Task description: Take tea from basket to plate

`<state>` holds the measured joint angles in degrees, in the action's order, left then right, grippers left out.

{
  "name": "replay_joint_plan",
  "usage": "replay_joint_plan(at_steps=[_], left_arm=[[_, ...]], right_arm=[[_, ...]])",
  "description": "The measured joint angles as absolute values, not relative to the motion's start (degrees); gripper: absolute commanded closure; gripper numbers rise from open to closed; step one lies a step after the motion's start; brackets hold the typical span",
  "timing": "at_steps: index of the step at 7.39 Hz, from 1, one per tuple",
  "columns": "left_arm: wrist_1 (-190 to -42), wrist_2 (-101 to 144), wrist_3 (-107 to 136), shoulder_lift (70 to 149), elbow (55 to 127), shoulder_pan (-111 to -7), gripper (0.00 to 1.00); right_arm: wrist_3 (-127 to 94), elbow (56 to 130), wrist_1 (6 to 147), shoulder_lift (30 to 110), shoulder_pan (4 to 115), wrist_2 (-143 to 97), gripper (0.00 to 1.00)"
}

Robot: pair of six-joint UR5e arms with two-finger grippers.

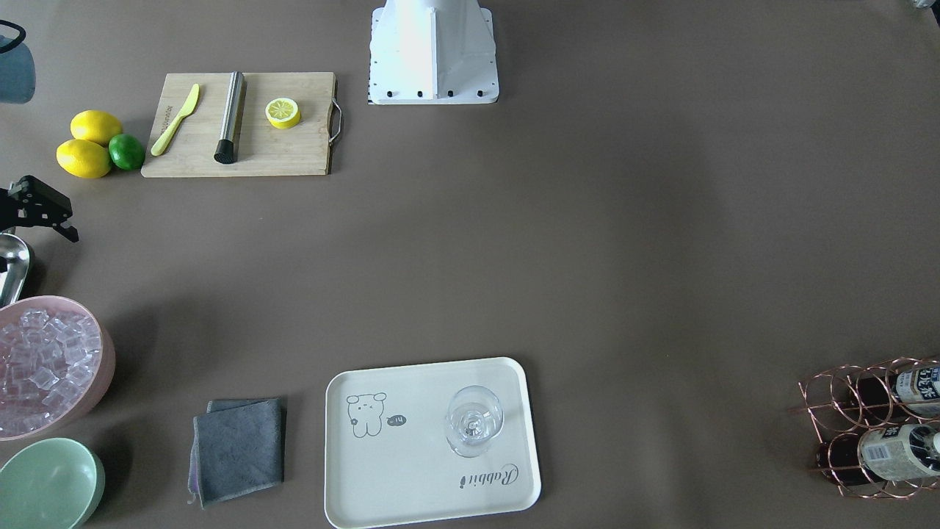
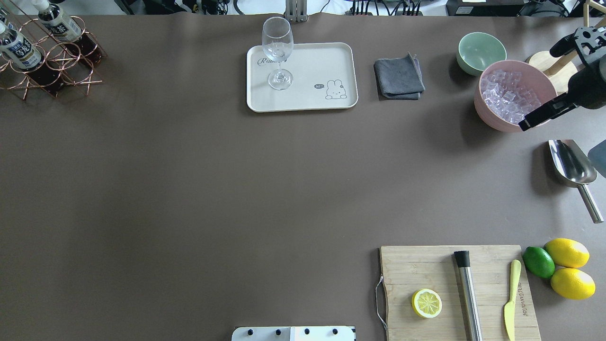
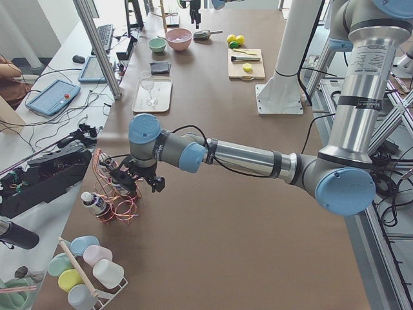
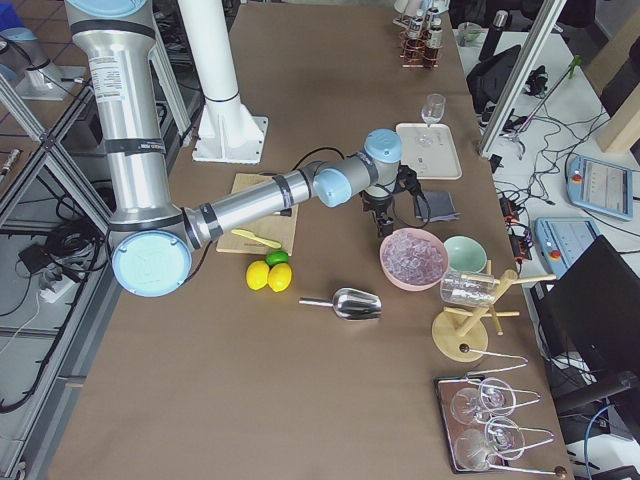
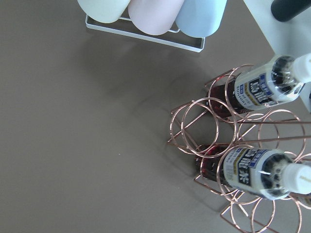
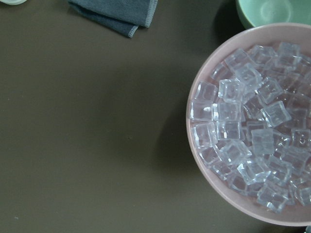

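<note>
Two tea bottles with white caps lie in the copper wire basket at the table's far left corner; the left wrist view shows them from above. The cream plate sits at the far middle with a stemmed glass on it. My left gripper hangs just above the basket; it is open. My right gripper is open and empty, high over the table beside the pink ice bowl.
The pink bowl of ice, a mint bowl and a grey cloth stand right of the plate. A metal scoop, a cutting board with a lemon half, a muddler and a knife, plus lemons and a lime, lie at the right.
</note>
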<state>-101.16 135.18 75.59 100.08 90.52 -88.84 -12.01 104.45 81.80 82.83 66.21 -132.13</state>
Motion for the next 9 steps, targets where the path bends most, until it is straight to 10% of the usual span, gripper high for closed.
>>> replay_joint_plan(at_steps=[9], left_arm=[[-103.45,131.16,99.46,119.38,73.92,-88.83,0.02]], right_arm=[[-18.16,90.18,25.82,79.19,59.73,-128.55,0.00]])
